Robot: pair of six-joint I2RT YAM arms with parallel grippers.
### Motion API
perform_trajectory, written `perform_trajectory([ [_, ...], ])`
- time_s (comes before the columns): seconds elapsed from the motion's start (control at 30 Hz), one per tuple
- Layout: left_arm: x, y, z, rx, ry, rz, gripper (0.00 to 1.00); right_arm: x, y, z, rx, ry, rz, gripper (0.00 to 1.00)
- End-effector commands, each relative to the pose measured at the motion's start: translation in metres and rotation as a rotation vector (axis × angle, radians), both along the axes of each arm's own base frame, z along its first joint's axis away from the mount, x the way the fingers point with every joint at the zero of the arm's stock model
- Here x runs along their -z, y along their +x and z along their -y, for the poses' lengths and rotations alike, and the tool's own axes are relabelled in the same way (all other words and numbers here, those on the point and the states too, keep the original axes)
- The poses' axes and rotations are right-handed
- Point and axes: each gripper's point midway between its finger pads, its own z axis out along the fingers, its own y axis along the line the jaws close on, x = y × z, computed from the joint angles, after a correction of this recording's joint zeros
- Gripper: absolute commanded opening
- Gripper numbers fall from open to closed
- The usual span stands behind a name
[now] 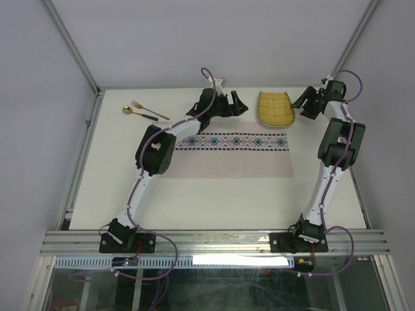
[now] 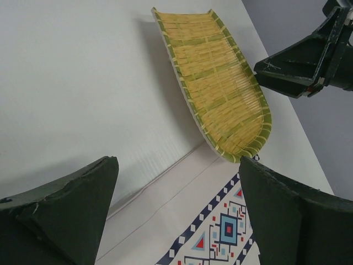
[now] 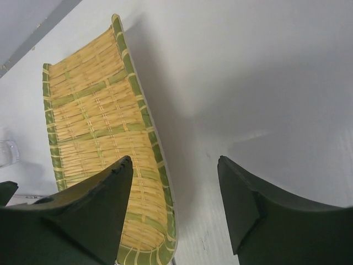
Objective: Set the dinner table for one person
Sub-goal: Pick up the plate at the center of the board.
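From above, the large flat matte white bench [image 1: 130, 194] fills the floor of the frame, a metal rail along its near edge. A long pale cloth placemat with a blue-red patterned band [image 1: 233, 159] lies across its middle. An oblong woven yellow-green bamboo tray [image 1: 275, 108] sits near the far edge, right of centre. Only this view shows the copper-coloured fork [image 1: 151, 111] and the gold-bowled spoon [image 1: 141, 115], which lie side by side toward the far left corner.

The left gripper [image 1: 241, 103] hangs just left of the tray, the right gripper [image 1: 302, 107] just right of it. The left wrist camera settles that the left gripper [image 2: 176, 165] is spread wide with nothing in it, looking at the tray [image 2: 218, 83] and the placemat's band [image 2: 220, 226], the right gripper [image 2: 263, 73] beside the tray's rim. The right wrist camera shows the right gripper [image 3: 174, 163] released, its jaws apart. One finger covers part of the tray [image 3: 94, 110]. Whether it touches the rim I can't tell.
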Motion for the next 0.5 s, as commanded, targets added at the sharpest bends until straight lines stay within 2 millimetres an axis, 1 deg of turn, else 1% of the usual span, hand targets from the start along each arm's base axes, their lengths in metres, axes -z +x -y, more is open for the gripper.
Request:
perform_trajectory([
  [0.0,-0.051,0.003,0.015,0.032,-0.070,0.115,0.95,-0.025,0.019,-0.002,-0.026,0.034,0.099,0.66],
  [0.27,-0.038,0.012,0.024,0.038,-0.109,0.097,0.93,-0.021,0.024,-0.005,-0.046,0.053,0.105,0.65],
  [0.37,-0.031,0.015,0.029,0.043,-0.132,0.088,0.93,-0.014,0.023,-0.007,-0.054,0.066,0.097,0.64],
  [0.47,-0.023,0.014,0.034,0.060,-0.163,0.074,0.93,-0.008,0.022,-0.010,-0.064,0.083,0.089,0.63],
])
